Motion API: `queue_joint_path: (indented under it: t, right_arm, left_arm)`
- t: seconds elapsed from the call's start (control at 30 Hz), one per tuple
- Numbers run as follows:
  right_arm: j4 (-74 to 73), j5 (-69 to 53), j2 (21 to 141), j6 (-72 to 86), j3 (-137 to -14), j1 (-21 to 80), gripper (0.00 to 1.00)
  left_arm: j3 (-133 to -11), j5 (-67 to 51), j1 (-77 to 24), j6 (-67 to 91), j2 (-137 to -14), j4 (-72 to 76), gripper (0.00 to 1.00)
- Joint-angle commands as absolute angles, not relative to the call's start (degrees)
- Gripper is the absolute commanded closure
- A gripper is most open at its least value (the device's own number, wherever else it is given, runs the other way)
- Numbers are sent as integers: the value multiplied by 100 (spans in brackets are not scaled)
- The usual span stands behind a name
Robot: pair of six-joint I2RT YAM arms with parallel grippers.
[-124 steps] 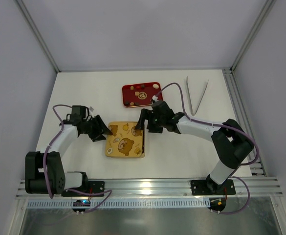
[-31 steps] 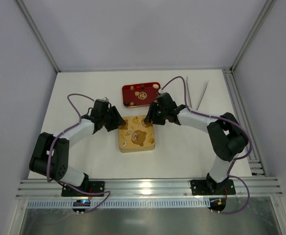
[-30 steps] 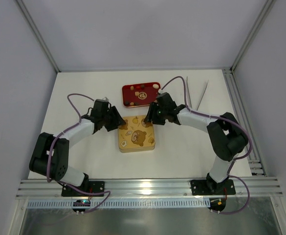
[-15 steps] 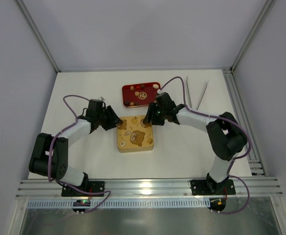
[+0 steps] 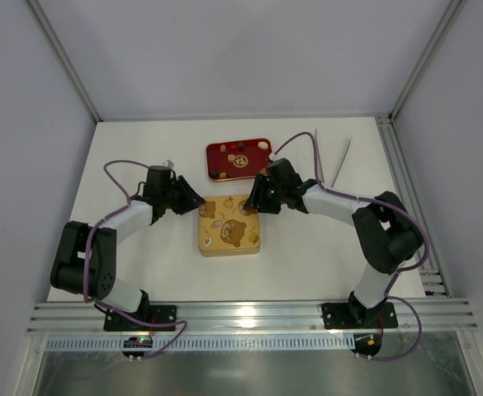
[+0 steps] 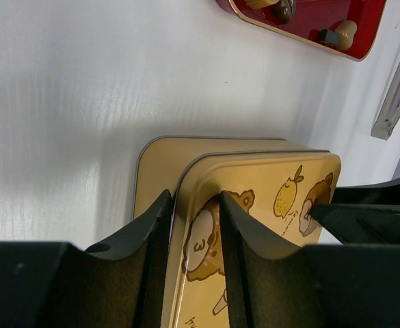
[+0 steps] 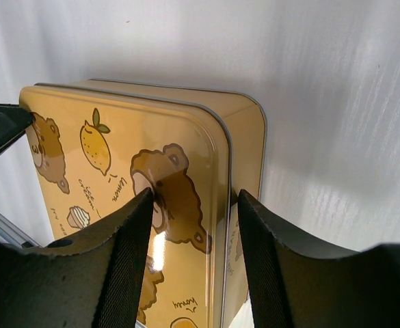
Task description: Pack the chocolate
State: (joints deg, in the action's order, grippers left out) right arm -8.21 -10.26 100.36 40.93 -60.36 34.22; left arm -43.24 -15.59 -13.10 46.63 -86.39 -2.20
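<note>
A gold tin lid (image 5: 229,223) printed with bears and lemons lies on its gold base (image 6: 152,178), slightly offset. My left gripper (image 5: 196,201) pinches the lid's far left rim, as the left wrist view (image 6: 194,201) shows. My right gripper (image 5: 254,200) grips the lid's far right corner, one finger on top and one at the side, as the right wrist view (image 7: 194,198) shows. The chocolate (image 5: 262,146), small brown and cream pieces, sits in the red tray (image 5: 210,161) behind the tin. One cream piece (image 6: 347,29) shows in the left wrist view. The tin's inside is hidden.
A pair of metal tongs (image 5: 332,161) lies at the back right, also at the edge of the left wrist view (image 6: 398,96). An aluminium frame rail (image 5: 406,198) runs along the table's right side.
Since four seconds ago both grippers have carried the tin to the right and farther back. In the last second the left gripper shifted slightly left; the tin barely moved.
</note>
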Motion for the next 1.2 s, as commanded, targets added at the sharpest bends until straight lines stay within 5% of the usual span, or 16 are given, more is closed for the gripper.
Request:
queue_joint_path:
  t: [0.0, 0.3, 0.47, 0.8, 1.17]
  right_arm:
    - [-1433, -791, 9994, 3973, -5757, 3401, 47]
    - [-1397, -923, 9624, 3903, -5634, 3199, 47]
    - [-1617, -809, 9309, 3771, -5852, 3199, 43]
    - [-2407, -449, 8221, 3367, -6793, 3006, 20]
    - [-2812, 580, 5890, 2839, -6531, 2857, 0]
  left_arm:
    - [-4052, -1362, -1345, 4570, -8974, -791, 69]
    - [-4332, -1266, -1345, 4439, -8807, -1256, 70]
    - [-4657, -1240, -1345, 4210, -8535, -1660, 62]
    - [-6361, -1151, -1345, 3315, -7867, -3188, 46]
    - [-6574, -1151, -1345, 2707, -5951, -4060, 39]
